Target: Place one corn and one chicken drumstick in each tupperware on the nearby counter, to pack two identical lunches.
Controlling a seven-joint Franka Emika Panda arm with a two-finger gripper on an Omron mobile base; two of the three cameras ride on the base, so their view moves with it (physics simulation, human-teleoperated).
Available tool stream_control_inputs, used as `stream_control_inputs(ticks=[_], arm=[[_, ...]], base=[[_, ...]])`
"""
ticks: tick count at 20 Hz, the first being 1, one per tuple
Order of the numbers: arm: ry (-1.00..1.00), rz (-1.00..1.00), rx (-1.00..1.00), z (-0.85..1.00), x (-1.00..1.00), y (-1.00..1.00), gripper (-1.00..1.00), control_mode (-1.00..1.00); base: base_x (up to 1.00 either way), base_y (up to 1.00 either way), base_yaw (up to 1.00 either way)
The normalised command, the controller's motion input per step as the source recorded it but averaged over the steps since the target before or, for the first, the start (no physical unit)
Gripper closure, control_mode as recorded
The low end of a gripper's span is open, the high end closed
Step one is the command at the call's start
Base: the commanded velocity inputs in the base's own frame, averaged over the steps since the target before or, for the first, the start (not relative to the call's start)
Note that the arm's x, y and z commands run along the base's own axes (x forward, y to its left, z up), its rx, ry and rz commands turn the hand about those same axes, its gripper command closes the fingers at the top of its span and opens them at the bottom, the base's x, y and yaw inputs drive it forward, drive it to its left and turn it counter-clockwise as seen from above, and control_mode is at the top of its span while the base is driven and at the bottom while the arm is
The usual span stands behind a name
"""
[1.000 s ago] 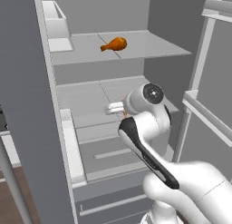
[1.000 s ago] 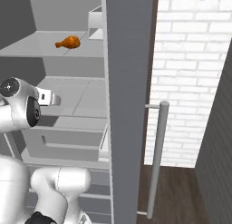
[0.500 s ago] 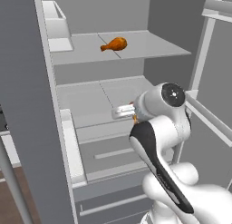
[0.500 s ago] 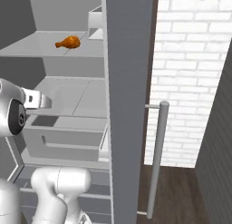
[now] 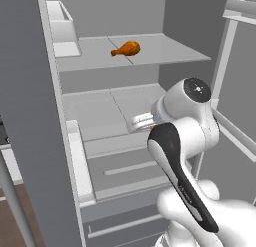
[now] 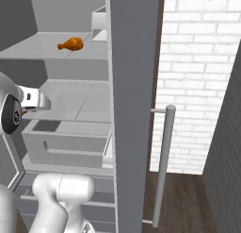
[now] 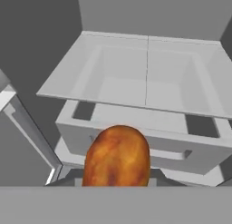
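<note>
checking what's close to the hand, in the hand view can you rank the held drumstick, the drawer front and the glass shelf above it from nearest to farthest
1. The held drumstick, in the hand itself at the bottom of the view.
2. The drawer front, just behind and below the drumstick.
3. The glass shelf, lying over the drawer and stretching back toward the rear wall.
</note>
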Motion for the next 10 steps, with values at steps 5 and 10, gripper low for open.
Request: stream_control_inputs(ticks=[5,10], arm=[[-0.04,0.06,-0.02,-0.16,-0.25,-0.06,1.00,1.00],[0.00,0.00,0.00,0.00,0.00,0.00,1.00,1.00]], base=[[-0.20,-0.05,0.06],[-1.00,-0.12,0.43]])
